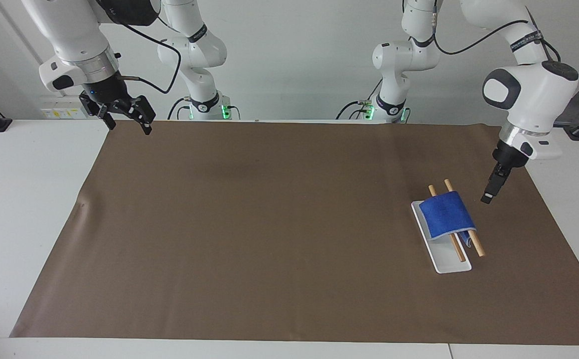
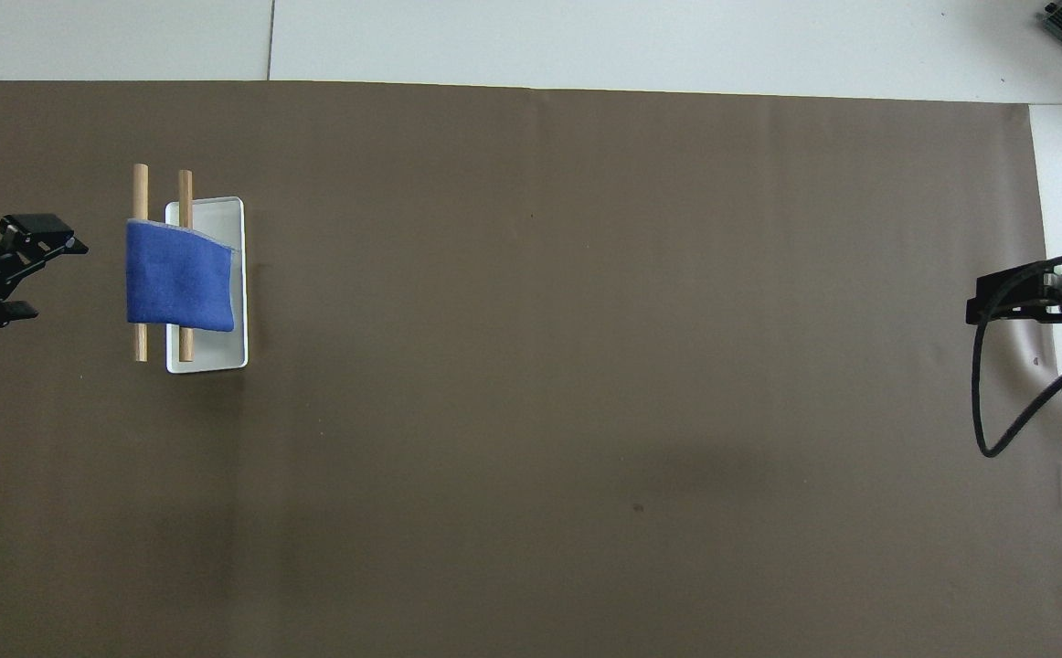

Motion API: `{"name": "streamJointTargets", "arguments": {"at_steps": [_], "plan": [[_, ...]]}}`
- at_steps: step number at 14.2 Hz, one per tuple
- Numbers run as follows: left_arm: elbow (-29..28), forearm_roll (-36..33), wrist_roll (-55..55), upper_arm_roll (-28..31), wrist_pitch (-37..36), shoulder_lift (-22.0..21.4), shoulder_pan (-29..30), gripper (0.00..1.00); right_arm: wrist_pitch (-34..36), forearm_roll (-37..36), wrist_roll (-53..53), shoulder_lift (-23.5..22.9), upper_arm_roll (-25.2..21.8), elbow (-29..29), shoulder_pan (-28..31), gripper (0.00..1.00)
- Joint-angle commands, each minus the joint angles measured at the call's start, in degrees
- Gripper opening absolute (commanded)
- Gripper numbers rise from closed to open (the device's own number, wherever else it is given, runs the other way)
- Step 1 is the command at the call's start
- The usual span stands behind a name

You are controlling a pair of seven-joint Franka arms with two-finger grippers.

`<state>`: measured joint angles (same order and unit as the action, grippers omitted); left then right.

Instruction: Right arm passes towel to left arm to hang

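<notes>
The royal-blue towel [image 1: 446, 217] [image 2: 180, 283] lies draped across two wooden rods [image 1: 476, 247] [image 2: 140, 187] of a small rack with a white base [image 1: 451, 264] [image 2: 220, 352], toward the left arm's end of the table. My left gripper [image 1: 489, 195] [image 2: 58, 281] hangs open beside the rack, apart from the towel, with nothing between its fingers. My right gripper [image 1: 130, 127] [image 2: 974, 306] waits open and empty in the air over the mat's edge at the right arm's end.
A brown mat [image 1: 269, 224] covers most of the white table [image 1: 20, 199]. The right arm's loose black cable [image 2: 997, 411] loops down over the mat's edge.
</notes>
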<state>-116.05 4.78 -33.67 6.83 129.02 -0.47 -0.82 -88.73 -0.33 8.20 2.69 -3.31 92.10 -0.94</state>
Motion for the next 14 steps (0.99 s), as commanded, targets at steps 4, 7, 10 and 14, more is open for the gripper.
{"name": "streamJointTargets", "arguments": {"at_steps": [4, 7, 10, 14], "plan": [[11.4, -5.6, 17.7, -0.6, -19.3, 2.4, -0.4, 0.96, -0.3, -0.3, 0.1, 1.8, 0.3, 2.1, 0.8, 1.0], [14.5, -5.7, 21.5, -1.5, -25.6, 2.0, -0.4, 0.96, 0.1, 0.0, 1.6, 1.8, 0.3, 2.1, 0.9, 1.0], [18.0, -6.7, 21.9, -3.2, -31.8, 1.7, -0.4, 0.95, 0.2, 0.1, 1.8, 1.8, 0.4, 2.1, 0.8, 1.0], [21.8, -7.8, 26.9, -4.3, -38.0, 1.4, -0.3, 0.95, -0.8, 0.1, 1.9, 1.5, 0.4, 1.9, 0.6, 1.0]]}}
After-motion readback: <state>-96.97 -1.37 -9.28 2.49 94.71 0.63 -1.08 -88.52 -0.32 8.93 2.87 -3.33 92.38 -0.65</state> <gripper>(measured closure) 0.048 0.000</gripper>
